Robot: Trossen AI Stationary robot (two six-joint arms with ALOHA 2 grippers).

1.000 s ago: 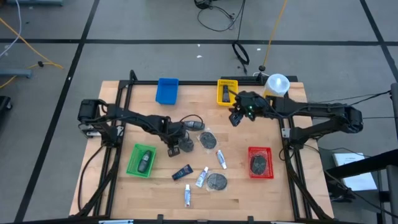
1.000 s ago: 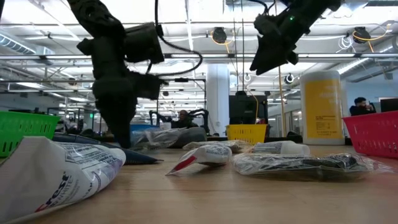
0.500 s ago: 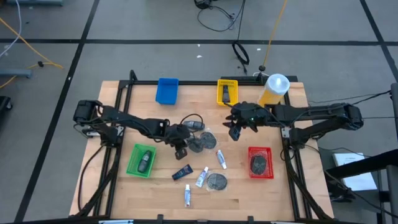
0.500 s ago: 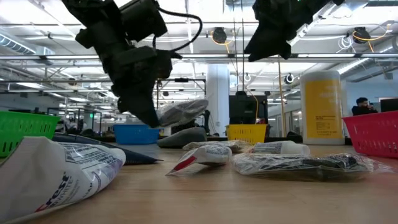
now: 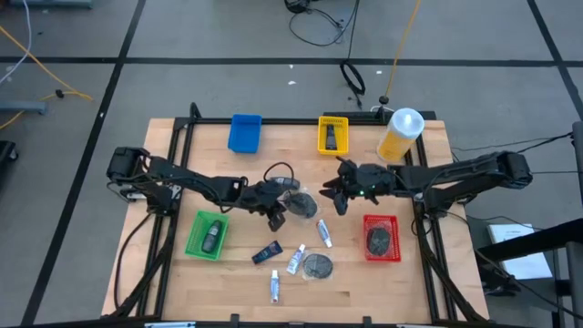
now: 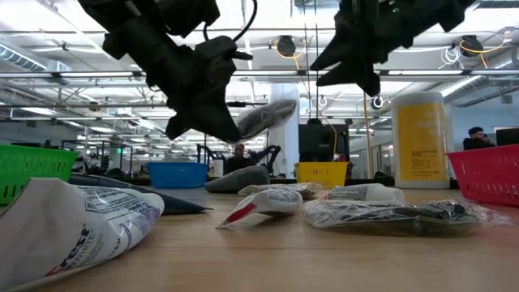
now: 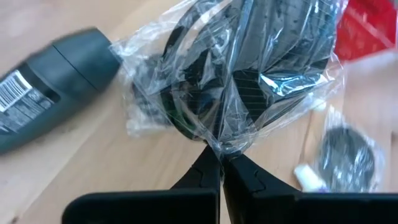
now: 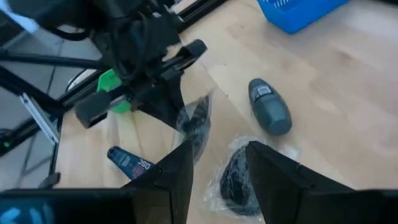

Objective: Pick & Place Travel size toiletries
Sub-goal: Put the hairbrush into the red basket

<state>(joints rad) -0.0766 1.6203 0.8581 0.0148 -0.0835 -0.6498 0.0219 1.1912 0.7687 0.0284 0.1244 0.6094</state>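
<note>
Above the pale wooden desk (image 5: 237,273), the left end effector (image 7: 221,167) is clenched on a crinkly clear-wrapped dark grey flat round disc (image 7: 249,74), lifted near the centre; the right end effector (image 8: 214,163) hangs released nearby.

Looking straight down from overhead, taking in the whole wooden surface (image 5: 237,273) and both arms; peering level from surface height, very near a bagged white tube (image 6: 69,223), facing the room behind; riding the left wrist, pressed close to a bagged dark disc (image 7: 249,81); riding the right wrist, farther off, sharing that bagged dark disc (image 8: 196,121) and the blue tray (image 8: 298,12) (image 5: 244,133) with overhead
</note>
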